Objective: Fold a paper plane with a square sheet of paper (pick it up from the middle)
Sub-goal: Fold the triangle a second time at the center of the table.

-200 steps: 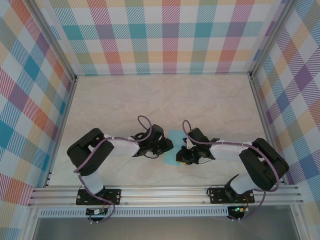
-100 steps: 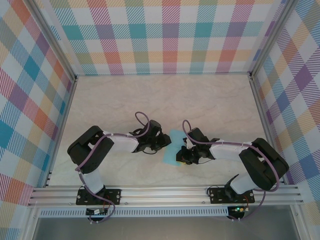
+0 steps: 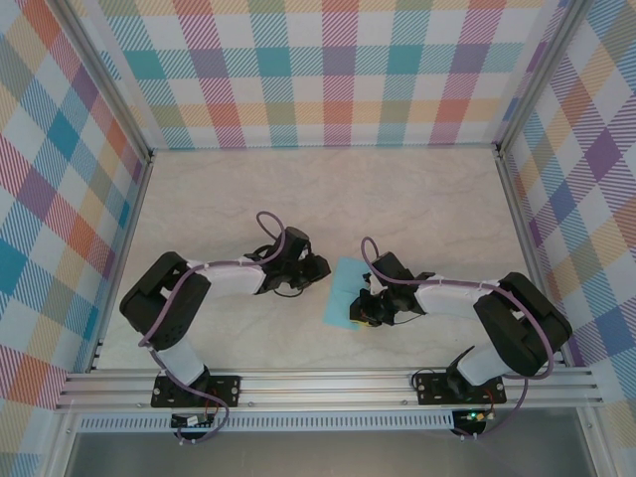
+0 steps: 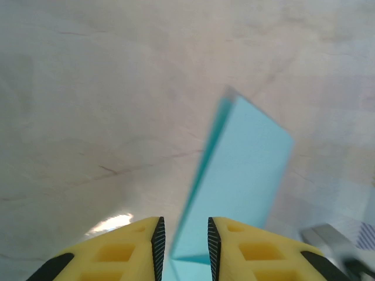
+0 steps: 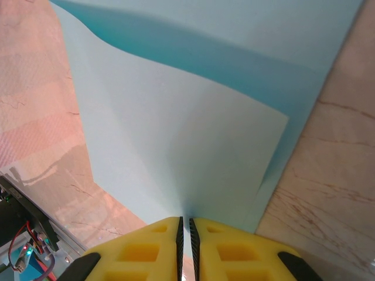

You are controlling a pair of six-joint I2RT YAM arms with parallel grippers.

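One square sheet of paper [image 3: 343,288], partly folded, lay mid-tabletop [image 3: 298,199] between the two grippers. The right gripper [image 5: 186,222] was clamped onto one edge of it. The left gripper [image 4: 183,237] stood slightly parted just before its raised flap, holding nothing.

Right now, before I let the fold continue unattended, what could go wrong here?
The right gripper pinches the paper at one edge only; a tug might tear it or pull it free. The paper's top layer bows up, uncreased, so the fold could spring open. The left gripper has its jaws slightly apart by the raised flap; closing there might crumple it.
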